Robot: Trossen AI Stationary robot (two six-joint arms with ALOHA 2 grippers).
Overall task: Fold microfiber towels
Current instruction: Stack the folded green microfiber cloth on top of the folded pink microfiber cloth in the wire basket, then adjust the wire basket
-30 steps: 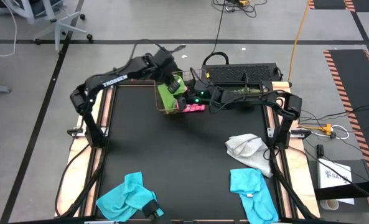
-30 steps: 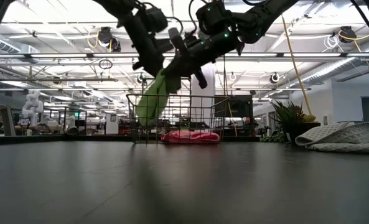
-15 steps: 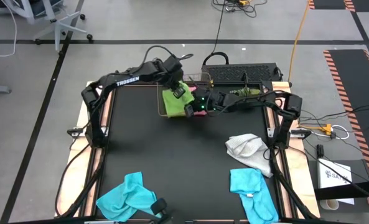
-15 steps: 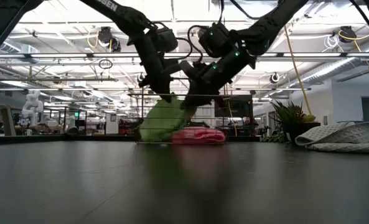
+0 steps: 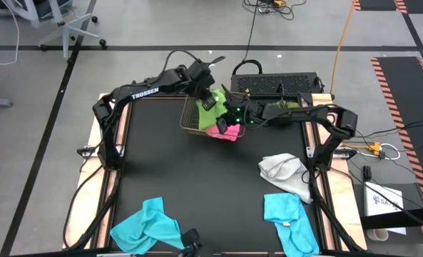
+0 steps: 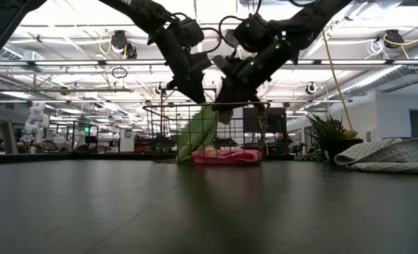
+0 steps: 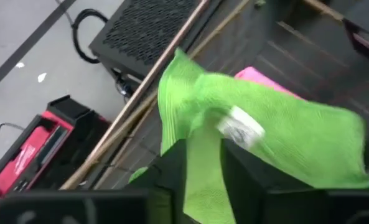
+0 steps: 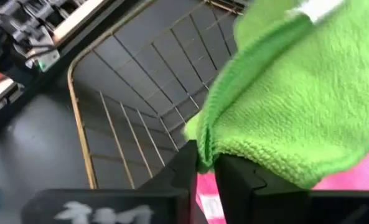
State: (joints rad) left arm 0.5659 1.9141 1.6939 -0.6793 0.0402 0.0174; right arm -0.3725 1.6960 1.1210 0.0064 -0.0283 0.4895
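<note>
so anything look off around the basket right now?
Yes. The green towel is still partly held up in the wire basket instead of lying flat inside with the pink towel. The left hand has let go of it; only the right hand is still at its edge.

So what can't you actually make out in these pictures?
- High view: the basket floor, covered by the green towel, the pink towel and both arms.
- Low view: the blue towels, out of frame.
- Left wrist view: most of the pink towel, behind the green one.
</note>
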